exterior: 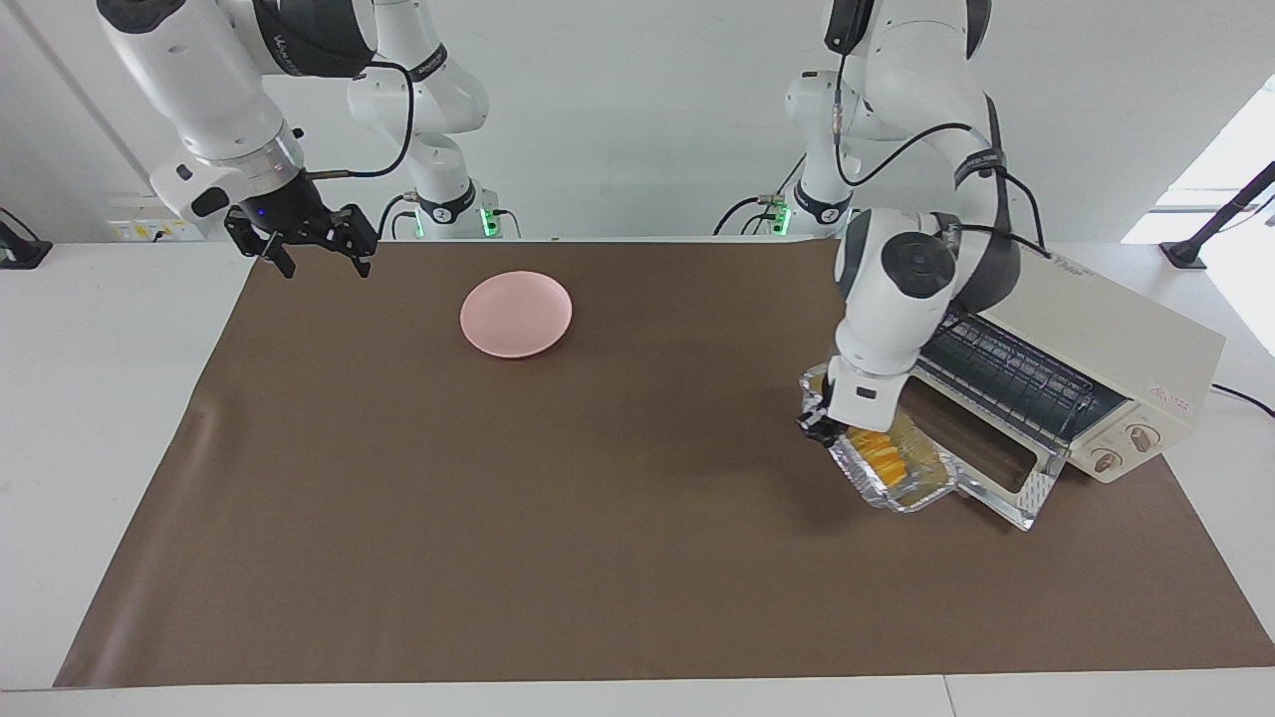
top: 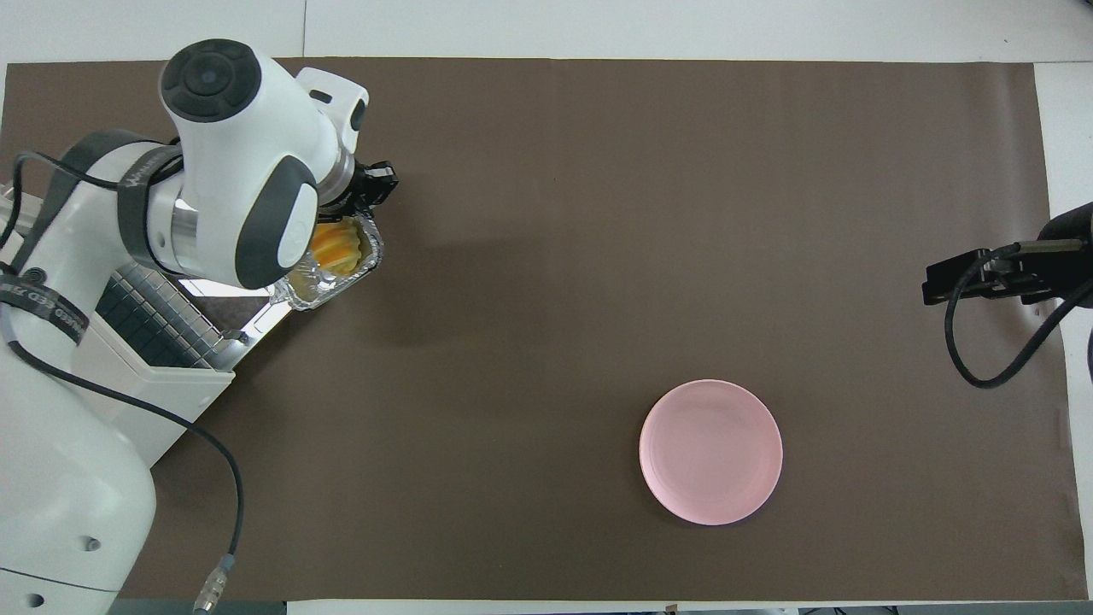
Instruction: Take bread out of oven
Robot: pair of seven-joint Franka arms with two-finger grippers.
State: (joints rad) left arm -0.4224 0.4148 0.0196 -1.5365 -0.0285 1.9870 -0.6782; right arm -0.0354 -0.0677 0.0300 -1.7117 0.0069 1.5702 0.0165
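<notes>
— Surface listed? 
— One brown mat [exterior: 598, 518] is laid over one white table [exterior: 80, 448].

— Appliances? 
— One boxy cream-white toaster oven [exterior: 1116, 349] is recorded at the left arm's end, its glass door [exterior: 996, 478] folded down, one wire rack [exterior: 1006, 373] and two round knobs [exterior: 1126, 448] being seen.

— Bread? 
— One small golden ridged loaf [exterior: 877, 453] is held in one crinkled silver foil tray [exterior: 896, 488], outside the oven, in front of the door.

— Grippers? 
— Two. The left gripper [exterior: 819, 426] is lowered at the tray's end; it is shut on the tray's edge. The right gripper [exterior: 317, 249], fingers spread, is parked over the mat's edge.

— Other items? 
— One round pink plate [exterior: 516, 314].
</notes>
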